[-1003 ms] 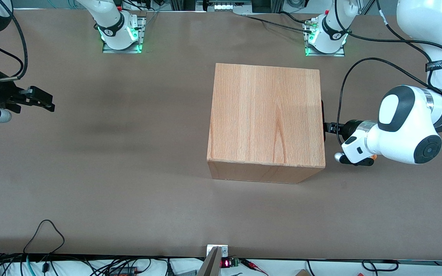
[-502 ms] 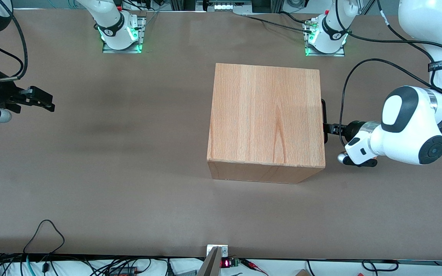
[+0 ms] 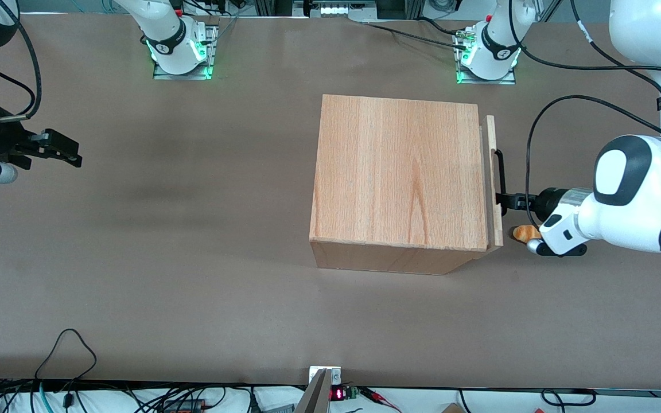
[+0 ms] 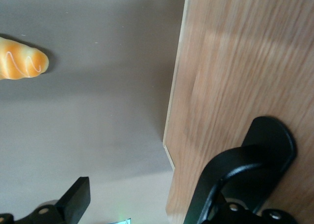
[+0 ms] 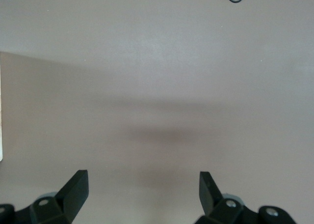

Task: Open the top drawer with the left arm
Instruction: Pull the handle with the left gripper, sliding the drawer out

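The top drawer (image 3: 494,180) stands pulled out a little from the wooden cabinet (image 3: 399,178), toward the working arm's end of the table. Its pale front panel (image 4: 235,71) carries a long black bar handle (image 3: 500,172). The left arm (image 3: 634,201) reaches in level with it. My left gripper (image 3: 504,199) is at the handle, open, with one finger (image 4: 230,172) hooked at the bar's end (image 4: 272,138) and the other finger (image 4: 76,199) out over bare table. The drawer's inside is hidden under the cabinet top.
A small orange striped bread-like item (image 3: 524,232) lies on the table beside the drawer front, under the left wrist; it also shows in the left wrist view (image 4: 22,64). The brown table (image 3: 193,258) spreads around the cabinet. Cables lie near the arm bases.
The left arm has drawn back from the cabinet toward its own end of the table, and the drawer front has come out with it. The orange item has come into view.
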You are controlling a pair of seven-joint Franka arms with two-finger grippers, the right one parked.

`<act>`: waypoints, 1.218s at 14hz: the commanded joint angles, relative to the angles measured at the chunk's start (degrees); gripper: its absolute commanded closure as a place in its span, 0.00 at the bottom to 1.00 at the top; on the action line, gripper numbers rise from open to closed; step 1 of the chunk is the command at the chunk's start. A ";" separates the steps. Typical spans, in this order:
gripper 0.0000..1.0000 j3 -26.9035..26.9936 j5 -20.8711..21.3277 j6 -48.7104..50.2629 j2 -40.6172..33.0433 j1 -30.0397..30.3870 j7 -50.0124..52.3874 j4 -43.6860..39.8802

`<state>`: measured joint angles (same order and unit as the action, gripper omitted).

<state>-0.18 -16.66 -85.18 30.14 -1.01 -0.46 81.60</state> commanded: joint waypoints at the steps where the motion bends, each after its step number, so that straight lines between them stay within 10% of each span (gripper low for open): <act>1: 0.00 0.27 -1.00 0.28 1.42 0.48 -0.77 -2.15; 17: 0.00 0.97 5.50 -0.25 1.33 0.83 -0.59 -4.26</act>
<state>0.65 -13.27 -85.59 30.55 -0.53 -0.46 79.02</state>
